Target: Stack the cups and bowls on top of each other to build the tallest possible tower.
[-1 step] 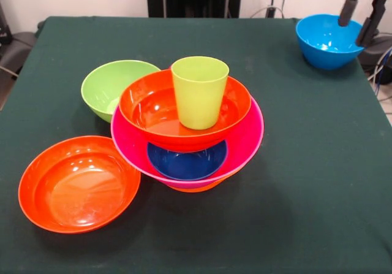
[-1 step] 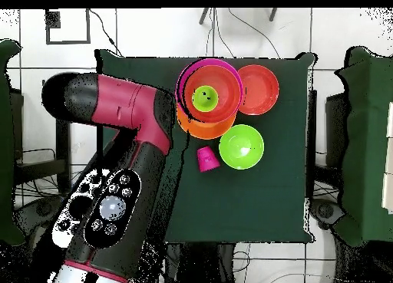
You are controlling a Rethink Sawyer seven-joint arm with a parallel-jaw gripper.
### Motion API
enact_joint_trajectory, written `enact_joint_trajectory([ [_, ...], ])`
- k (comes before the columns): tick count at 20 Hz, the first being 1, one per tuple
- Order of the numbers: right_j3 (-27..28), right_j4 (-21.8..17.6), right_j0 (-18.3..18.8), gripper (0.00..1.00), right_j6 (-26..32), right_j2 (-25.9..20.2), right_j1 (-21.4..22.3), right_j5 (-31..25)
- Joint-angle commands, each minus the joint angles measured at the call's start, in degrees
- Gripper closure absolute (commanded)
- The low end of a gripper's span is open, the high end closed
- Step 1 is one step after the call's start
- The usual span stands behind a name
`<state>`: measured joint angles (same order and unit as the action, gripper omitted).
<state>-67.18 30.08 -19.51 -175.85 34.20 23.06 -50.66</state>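
The tower (image 1: 190,133) stands mid-table. A big pink bowl (image 1: 251,142) rests on an orange bowl (image 1: 196,188) and holds a small dark blue bowl (image 1: 187,162). Above those sits a tilted orange bowl (image 1: 147,105) with an upright lime green cup (image 1: 199,93) in it. From overhead the tower (image 2: 207,103) shows the lime cup (image 2: 204,98) on top. A light blue bowl (image 1: 324,41) sits at the far right corner. My gripper (image 1: 360,18) is open there, its fingers in the air well above the bowl. A red-pink cup (image 2: 206,159) shows only overhead, alone beside the tower.
A green bowl (image 1: 107,87) touches the tower's far left side, seen overhead as the green bowl (image 2: 242,146). A shallow red-orange bowl (image 1: 76,185) lies at the front left. The arm (image 2: 115,142) covers the table's left edge overhead. Cables hang off the table's right side.
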Motion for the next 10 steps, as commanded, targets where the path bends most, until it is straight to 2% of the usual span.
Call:
enact_joint_trajectory([
  [1, -7.2, 1.3, -0.1, 0.00, -17.7, -1.6, -6.2, 5.0],
  [6, -8.1, -2.0, -0.4, 0.00, -15.7, -2.0, -5.7, 5.5],
  [7, -9.9, -2.7, -1.2, 0.00, -15.5, -2.0, -6.0, 7.9],
  [10, -10.9, -2.6, -1.2, 0.00, -14.6, -2.3, -5.9, 9.1],
])
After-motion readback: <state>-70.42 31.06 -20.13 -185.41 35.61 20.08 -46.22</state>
